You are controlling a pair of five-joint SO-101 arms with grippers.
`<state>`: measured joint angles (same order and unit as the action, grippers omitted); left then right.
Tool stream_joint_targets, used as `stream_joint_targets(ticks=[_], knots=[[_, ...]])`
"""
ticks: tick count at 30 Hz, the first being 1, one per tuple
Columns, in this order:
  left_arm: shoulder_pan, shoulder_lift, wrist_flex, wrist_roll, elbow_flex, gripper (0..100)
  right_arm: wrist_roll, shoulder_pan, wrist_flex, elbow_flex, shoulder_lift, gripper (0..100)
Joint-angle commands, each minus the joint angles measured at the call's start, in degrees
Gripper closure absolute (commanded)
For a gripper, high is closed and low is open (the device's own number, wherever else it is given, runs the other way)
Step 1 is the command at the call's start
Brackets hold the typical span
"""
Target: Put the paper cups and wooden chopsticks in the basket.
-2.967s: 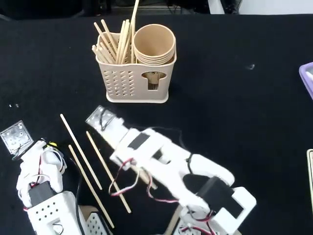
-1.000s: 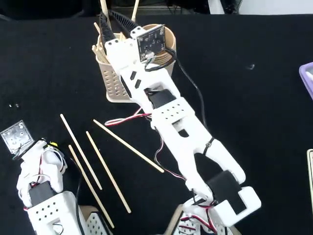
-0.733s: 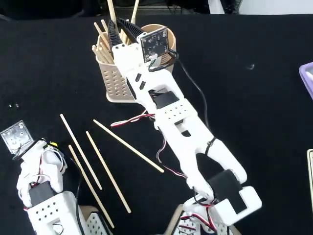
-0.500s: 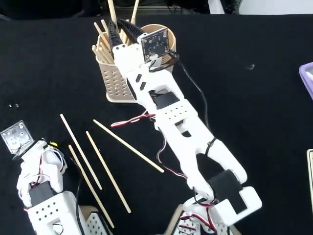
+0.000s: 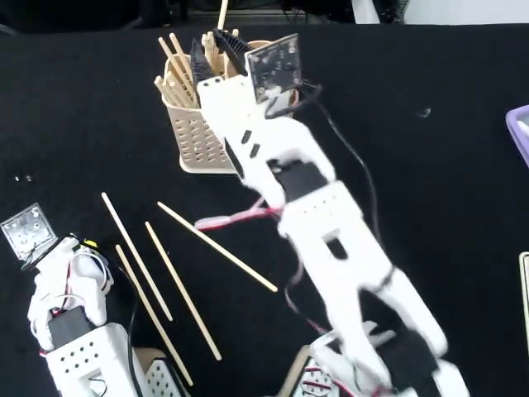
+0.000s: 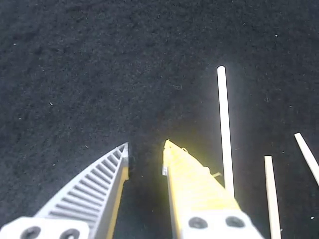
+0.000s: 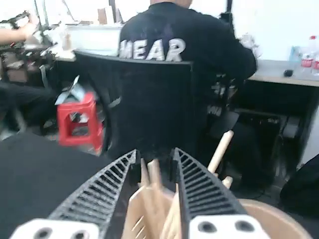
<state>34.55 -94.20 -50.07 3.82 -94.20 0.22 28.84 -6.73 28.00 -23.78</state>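
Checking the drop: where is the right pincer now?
High view: at the far side of the table, the right pincer hangs over the basket, among the upright chopsticks.

Matte black desk (image 5: 430,207). Beige basket (image 5: 194,141) patterned with rows of small holes; pale blond wooden chopsticks (image 5: 217,246); tan paper cups (image 7: 271,216). White arm (image 5: 331,223) with black patches, red wires (image 5: 235,220). Left gripper (image 6: 145,147) ribbed, half grey, half yellow; right gripper (image 7: 155,152) ribbed black.
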Motion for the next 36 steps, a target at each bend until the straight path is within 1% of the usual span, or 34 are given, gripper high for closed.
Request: stream_joint_targets(ticks=[1,4,6,8,12,14,16,18,22,26,32,34,36], knots=[[-0.7,-0.5,0.3,0.2,2.2,88,-0.4,5.1,-18.2,3.2,-12.4,89.9],[-0.4,-0.5,0.3,0.2,2.3,88,-0.4,9.3,-32.5,10.9,-20.0,89.6],[-0.4,-0.5,0.3,0.2,2.3,88,-0.4,12.0,-35.5,18.5,-23.9,89.5],[-0.3,-0.5,0.3,0.2,2.4,88,-0.4,14.5,-33.7,26.9,-26.8,87.5],[-0.1,-0.5,0.4,0.2,2.5,88,-0.8,19.4,-22.9,40.9,-27.2,76.1],[-0.1,-0.5,0.4,0.2,2.5,88,-0.9,22.0,-17.3,45.1,-25.2,75.3],[-0.1,-0.5,0.4,0.2,2.5,88,-0.9,23.6,-14.2,45.7,-21.9,76.8],[-0.1,-0.5,0.4,0.2,2.5,88,-1.0,24.6,-14.1,43.6,-17.8,76.8],[-0.1,-0.5,1.2,0.2,2.2,88,-4.2,27.3,-14.2,38.4,-8.4,76.7],[-0.2,-0.5,2.5,0.2,1.8,88,-4.5,29.0,-14.2,34.6,-0.7,76.6],[-0.2,-0.5,2.7,0.2,1.8,88,-4.5,31.2,-16.9,31.9,1.8,76.6],[-0.2,-0.5,2.7,0.2,1.8,88,-4.5,31.2,-16.9,31.9,2.5,74.2],[-0.2,-0.5,2.7,0.2,1.8,88,-4.5,31.2,-16.5,31.8,4.0,68.6]])
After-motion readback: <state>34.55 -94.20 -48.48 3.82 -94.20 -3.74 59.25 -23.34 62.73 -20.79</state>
